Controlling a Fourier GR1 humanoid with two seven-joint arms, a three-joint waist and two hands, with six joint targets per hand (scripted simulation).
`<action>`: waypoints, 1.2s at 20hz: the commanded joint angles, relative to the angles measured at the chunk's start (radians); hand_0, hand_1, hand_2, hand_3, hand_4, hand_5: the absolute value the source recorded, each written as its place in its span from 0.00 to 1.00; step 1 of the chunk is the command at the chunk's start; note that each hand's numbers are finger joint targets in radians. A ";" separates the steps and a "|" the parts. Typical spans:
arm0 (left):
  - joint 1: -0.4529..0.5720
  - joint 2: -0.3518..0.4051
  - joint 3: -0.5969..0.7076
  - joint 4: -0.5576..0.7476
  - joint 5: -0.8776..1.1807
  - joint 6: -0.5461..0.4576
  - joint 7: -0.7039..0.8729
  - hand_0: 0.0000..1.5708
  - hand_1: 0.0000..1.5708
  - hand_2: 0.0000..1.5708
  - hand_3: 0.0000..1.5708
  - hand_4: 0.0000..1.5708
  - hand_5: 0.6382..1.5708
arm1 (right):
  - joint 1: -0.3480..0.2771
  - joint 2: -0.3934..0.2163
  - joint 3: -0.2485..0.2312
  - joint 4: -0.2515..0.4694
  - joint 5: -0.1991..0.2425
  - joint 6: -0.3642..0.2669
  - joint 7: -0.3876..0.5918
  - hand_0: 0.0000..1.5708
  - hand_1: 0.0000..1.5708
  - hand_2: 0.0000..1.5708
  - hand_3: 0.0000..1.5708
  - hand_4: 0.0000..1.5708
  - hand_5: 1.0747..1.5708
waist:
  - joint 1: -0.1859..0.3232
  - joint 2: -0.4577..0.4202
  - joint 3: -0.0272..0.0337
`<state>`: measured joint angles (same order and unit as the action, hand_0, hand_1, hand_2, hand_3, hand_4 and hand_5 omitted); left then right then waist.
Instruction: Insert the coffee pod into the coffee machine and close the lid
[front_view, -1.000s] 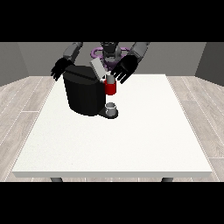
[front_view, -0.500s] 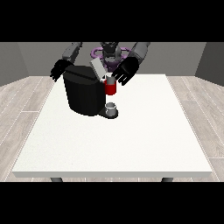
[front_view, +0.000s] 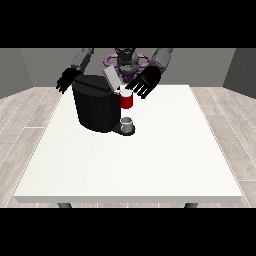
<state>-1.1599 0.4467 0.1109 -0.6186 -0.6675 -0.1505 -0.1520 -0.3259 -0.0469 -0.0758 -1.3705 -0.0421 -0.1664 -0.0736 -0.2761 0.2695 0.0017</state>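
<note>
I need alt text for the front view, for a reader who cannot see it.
A black coffee machine stands on a white table, its lid raised, with a red thing at the machine and a grey thing below it. The hand at the view's right hovers open by the lid; the hand at the view's left is behind the machine.

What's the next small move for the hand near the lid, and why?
Probably bring the hand at the view's right down onto the raised lid and press it shut. The lid stands tilted open on the coffee machine, and that hand, fingers spread, hovers just beside it above a red thing at the machine.
</note>
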 joint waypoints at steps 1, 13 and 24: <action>-0.002 0.002 0.000 0.017 -0.020 0.026 0.017 0.68 0.68 0.71 0.60 0.24 1.00 | 0.016 -0.008 0.014 -0.012 0.001 0.025 -0.021 0.00 0.00 0.00 0.00 0.26 1.00 | -0.030 0.015 -0.0015; -0.044 0.060 -0.039 0.029 -0.068 -0.063 -0.046 0.00 0.00 0.00 0.00 0.00 1.00 | -0.056 0.008 0.020 -0.006 0.028 -0.027 0.005 0.00 0.00 0.00 0.00 0.28 1.00 | -0.011 0.058 -0.0016; 0.000 0.018 -0.050 -0.005 -0.082 -0.093 -0.029 0.00 0.00 0.00 0.00 0.00 1.00 | 0.043 0.025 0.007 0.065 0.006 -0.009 -0.047 0.00 0.00 0.00 0.00 0.25 1.00 | 0.039 -0.050 -0.0014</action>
<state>-1.1701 0.4550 0.0533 -0.6182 -0.7506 -0.2322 -0.1658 -0.3176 -0.0437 -0.0805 -1.3179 -0.0407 -0.1721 -0.0864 -0.2492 0.2324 0.0005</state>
